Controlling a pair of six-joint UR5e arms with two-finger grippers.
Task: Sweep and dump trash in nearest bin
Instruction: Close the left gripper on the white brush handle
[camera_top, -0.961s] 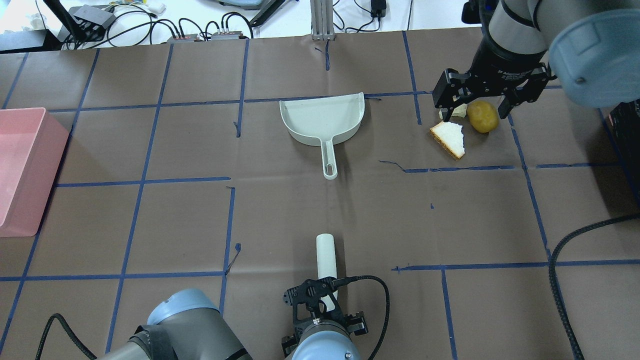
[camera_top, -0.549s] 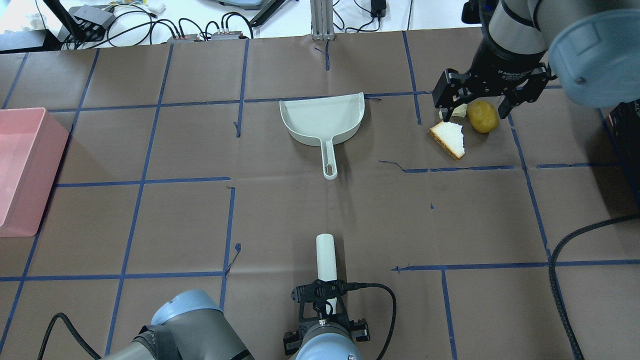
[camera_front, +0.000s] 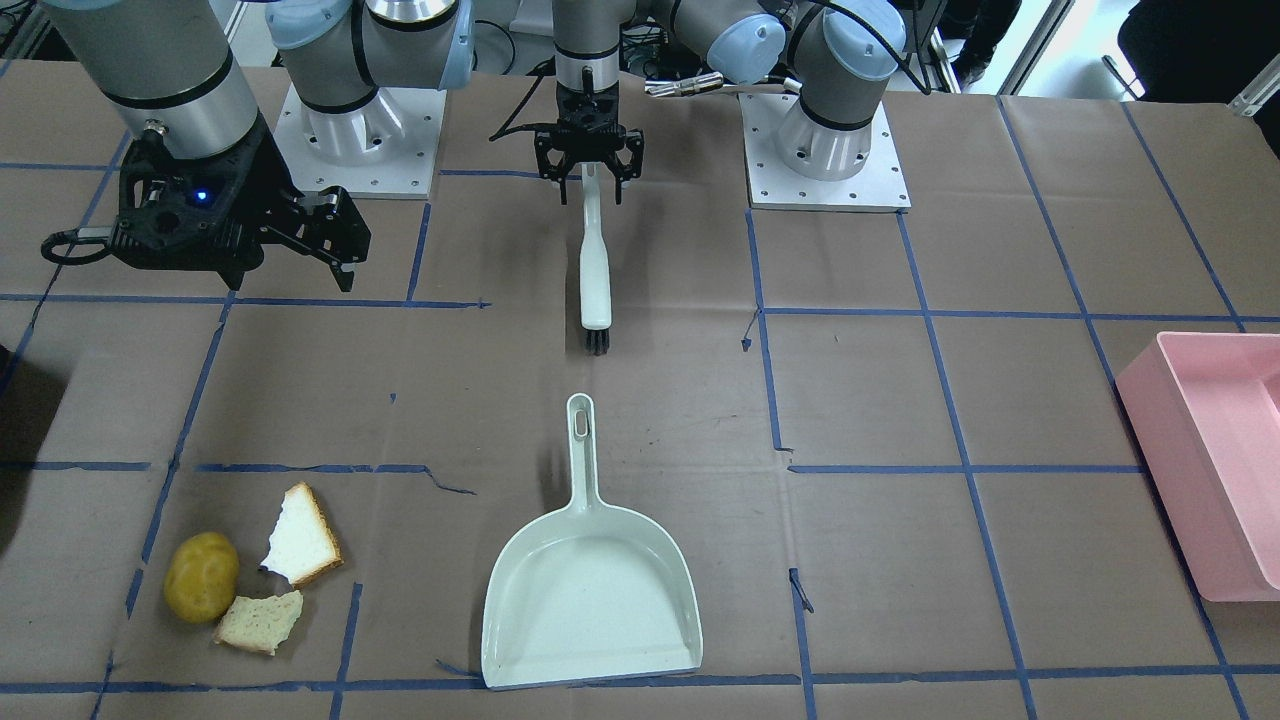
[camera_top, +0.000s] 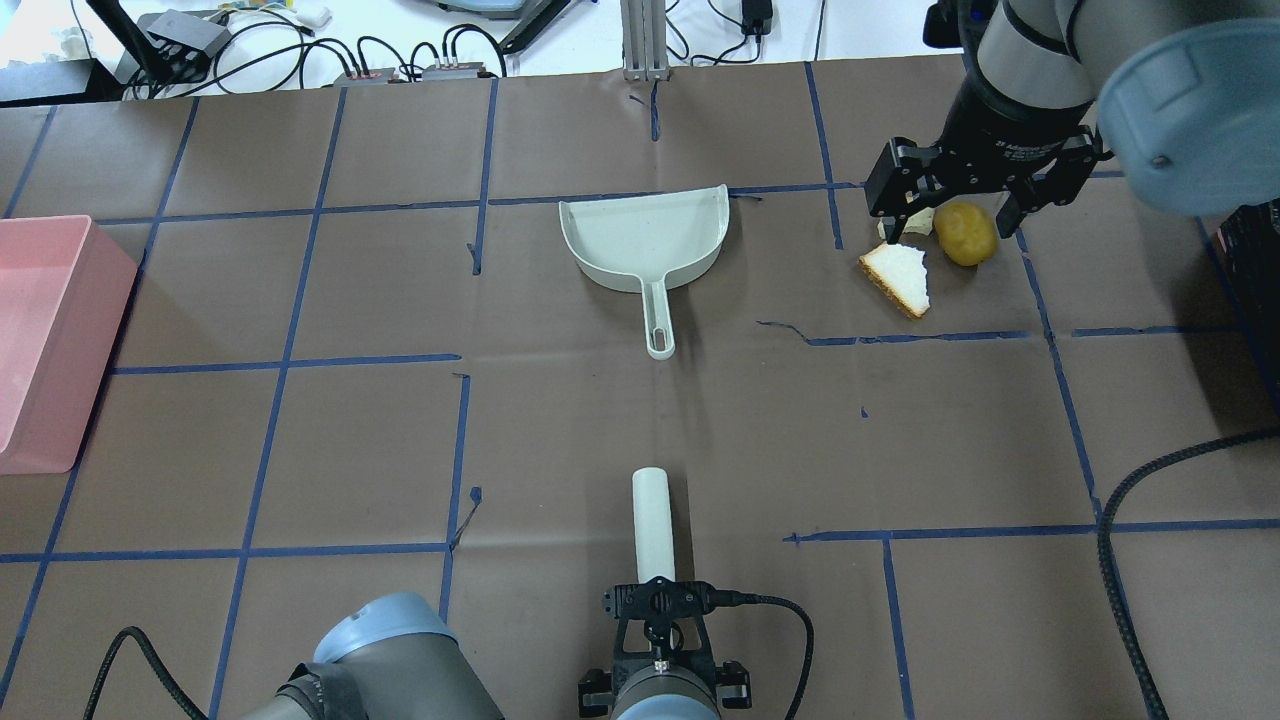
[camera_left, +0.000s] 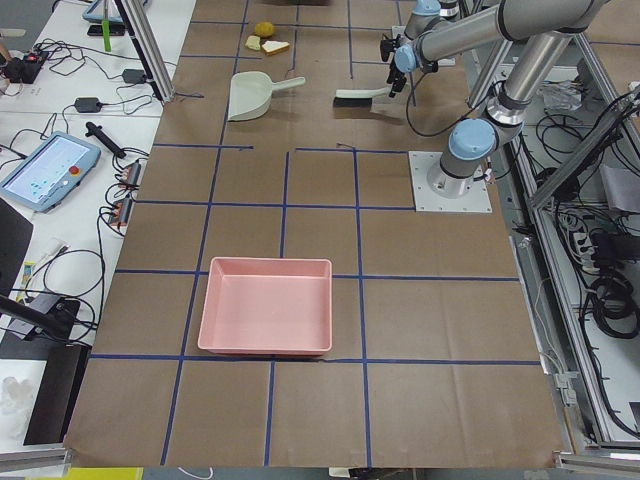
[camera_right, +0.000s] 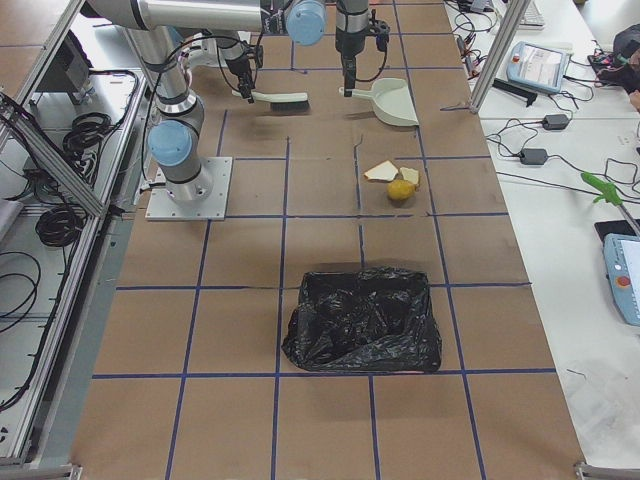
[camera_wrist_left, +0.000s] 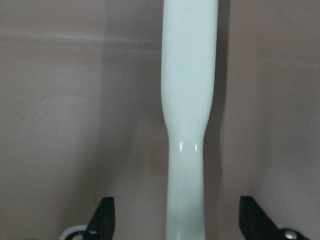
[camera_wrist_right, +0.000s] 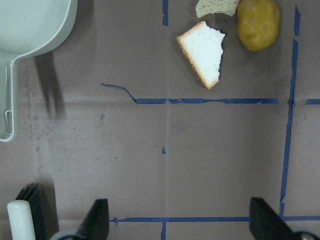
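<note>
Where the potato (camera_front: 201, 576) is found: on the counter (camera_top: 350, 450), on the robot's right side, off to the side of the dustpan and well apart from it.
Bread: two torn pieces are seen just beside the potato. The larger bread piece (camera_front: 300, 536) lies white face up with its tan crust along one edge. The smaller bread piece (camera_front: 260, 622) is set against the potato's far side; whether they touch cannot be told.
Dustpan (camera_front: 590, 590): laid flat mid-counter, nothing in it, its handle pointed toward the robot.
Brush (camera_front: 594, 270): laid flat in line with the dustpan handle, black bristles turned toward it, a gap left between the two.
Left gripper (camera_front: 590, 190): lowered over the robot-side end of the brush handle. Its fingers (camera_wrist_left: 105, 217) are spread, one on each side of the handle, with bare counter seen between each finger and the handle; nothing is grasped.
Right gripper (camera_top: 948, 230): held above the counter near the trash. Its fingers (camera_wrist_right: 100, 220) are spread wide, with nothing between them.
Pink bin (camera_front: 1210, 470): placed at the robot's left end.
Black-bagged bin (camera_right: 362, 320): placed at the robot's right end, nearer the trash.
</note>
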